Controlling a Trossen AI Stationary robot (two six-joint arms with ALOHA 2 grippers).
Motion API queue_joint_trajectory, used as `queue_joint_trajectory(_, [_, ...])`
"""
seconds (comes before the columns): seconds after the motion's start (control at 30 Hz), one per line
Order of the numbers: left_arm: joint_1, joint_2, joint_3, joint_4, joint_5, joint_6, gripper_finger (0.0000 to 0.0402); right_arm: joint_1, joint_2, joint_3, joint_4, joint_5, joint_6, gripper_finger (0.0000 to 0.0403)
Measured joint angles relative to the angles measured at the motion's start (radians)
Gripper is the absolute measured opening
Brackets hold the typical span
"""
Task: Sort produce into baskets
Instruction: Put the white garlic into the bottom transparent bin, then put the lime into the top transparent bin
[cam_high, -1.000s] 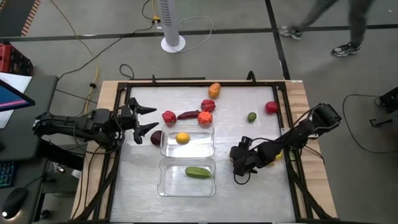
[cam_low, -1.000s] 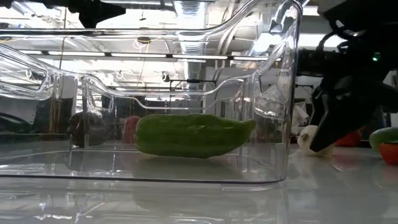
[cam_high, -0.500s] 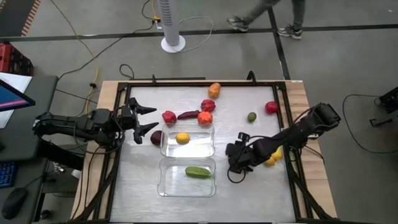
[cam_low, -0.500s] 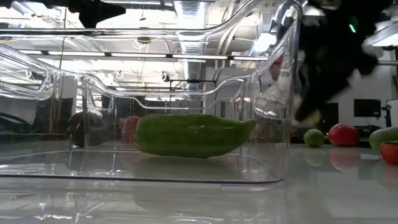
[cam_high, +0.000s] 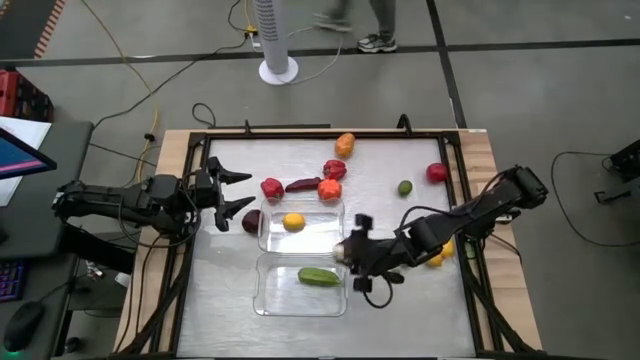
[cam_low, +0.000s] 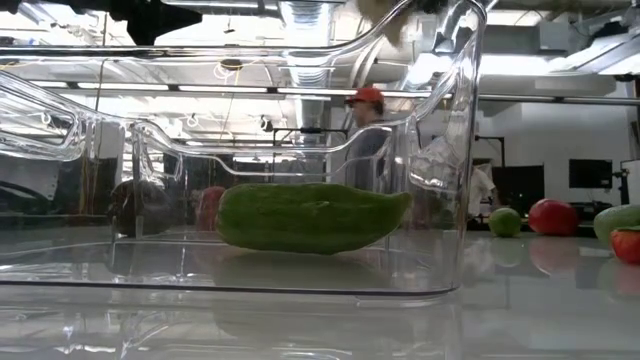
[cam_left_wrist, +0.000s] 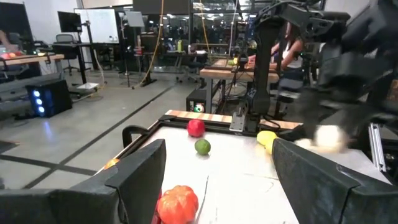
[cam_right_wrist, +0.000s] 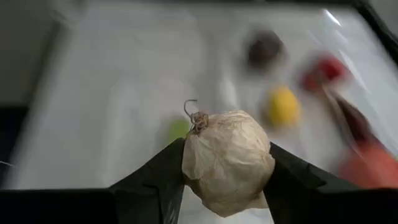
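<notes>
My right gripper (cam_high: 347, 252) is shut on a pale garlic bulb (cam_right_wrist: 227, 162) at the right rims of the two clear tubs. The far tub (cam_high: 330, 238) holds a yellow fruit (cam_high: 293, 222). The near tub (cam_high: 270, 300) holds a green cucumber (cam_high: 318, 277), which lies on the tub floor in the low view (cam_low: 310, 215). My left gripper (cam_high: 238, 194) is open and empty at the table's left, beside a dark purple piece (cam_high: 250, 221). Other produce lies on the table behind the tubs. My right gripper pinches the garlic bulb between its two fingers, one on each side of the bulb (cam_right_wrist: 189, 168). The fingers (cam_right_wrist: 289, 177) come from the table's right. The bulb is lifted clear of the table, with its dry stem (cam_right_wrist: 198, 117) showing on top.
Red pieces (cam_high: 271, 187), (cam_high: 334, 169), an orange-red tomato (cam_high: 329, 189) and a dark red pepper (cam_high: 303, 184) lie behind the far tub. An orange piece (cam_high: 345, 145) lies at the far edge. A green lime (cam_high: 404, 187), a red piece (cam_high: 436, 173) and yellow pieces (cam_high: 437, 256) lie at the right. A person walks beyond the table.
My right gripper has moved toward the table's left with the garlic bulb, from the open table on the right to the right rims of the tubs. It has risen out of the low view. My left arm has kept still.
</notes>
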Motion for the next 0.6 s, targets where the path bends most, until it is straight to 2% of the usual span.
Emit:
queue_joint_trajectory(0.13, [0.000, 0.000, 0.000, 0.001, 0.000, 0.000, 0.0280, 0.001, 0.044, 0.000, 0.183, -0.124, -0.085, 0.0218])
queue_joint_trajectory(0.33, [0.000, 0.000, 0.000, 0.001, 0.000, 0.000, 0.0280, -0.007, 0.148, 0.000, 0.272, -0.271, -0.111, 0.0251])
queue_joint_trajectory(0.47, [0.000, 0.000, 0.000, 0.000, 0.000, 0.000, 0.0280, -0.026, 0.199, 0.001, 0.265, -0.325, -0.074, 0.0291])
queue_joint_trajectory(0.6, [0.000, 0.000, 0.000, 0.000, 0.000, 0.000, 0.0280, -0.047, 0.199, 0.045, 0.148, -0.339, -0.043, 0.0333])
